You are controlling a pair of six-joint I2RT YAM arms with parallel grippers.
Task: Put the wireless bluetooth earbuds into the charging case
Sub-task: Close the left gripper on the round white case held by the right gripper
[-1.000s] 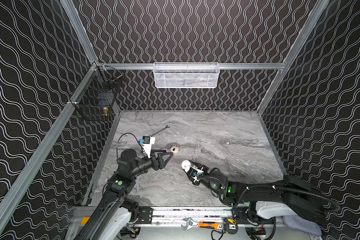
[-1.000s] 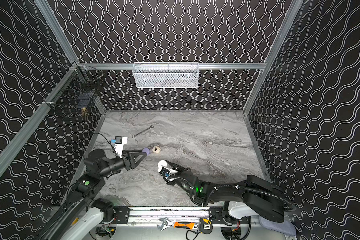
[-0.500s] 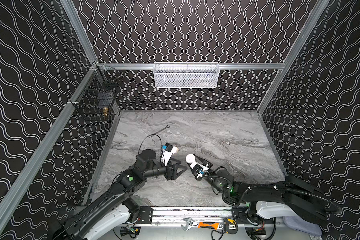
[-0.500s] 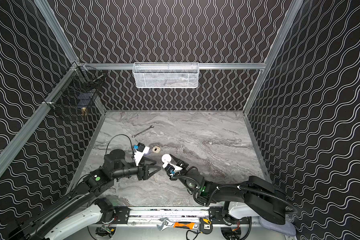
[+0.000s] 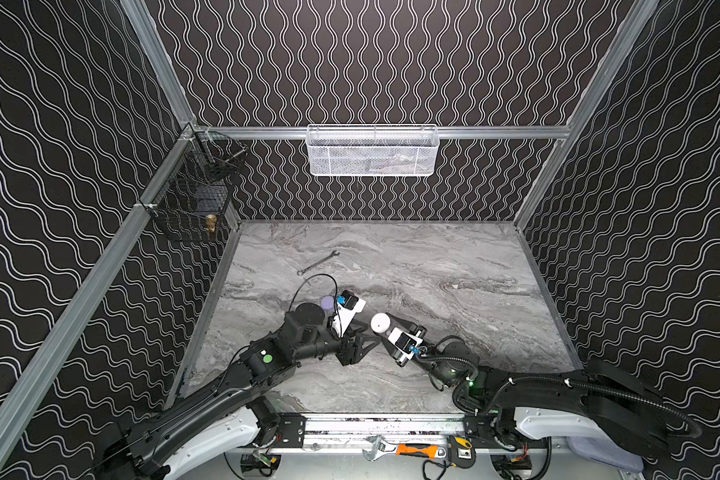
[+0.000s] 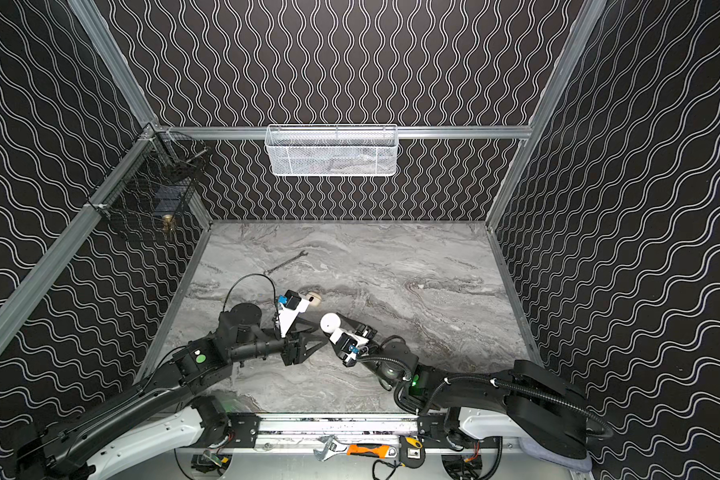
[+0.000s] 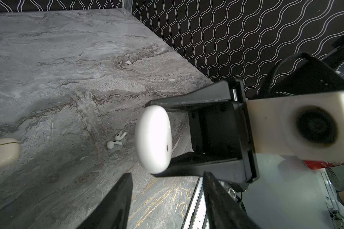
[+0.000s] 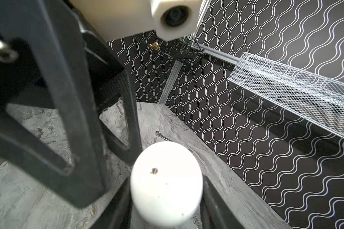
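My right gripper [image 5: 381,327] [image 6: 331,326] [image 8: 166,179] is shut on a closed white charging case [image 5: 380,323] [image 6: 330,323] [image 7: 154,138] [image 8: 166,184], held above the table near the front middle. My left gripper [image 5: 368,336] [image 6: 314,334] [image 7: 167,174] faces it from the left, open and empty, its tips just short of the case. Two white earbuds [image 7: 119,135] [image 7: 112,143] lie side by side on the marble beyond the case in the left wrist view. Both top views hide them.
A lilac case [image 5: 327,302] lies behind the left wrist and a beige case [image 6: 314,298] [image 7: 2,153] beside it. A wrench [image 5: 317,263] lies further back. A white mesh basket [image 5: 373,151] hangs on the back wall, a black wire basket [image 5: 192,199] at the left.
My left arm swung from the left toward the middle, away from the lilac case, and its jaws narrowed. The right gripper carried the white case a little up and back.
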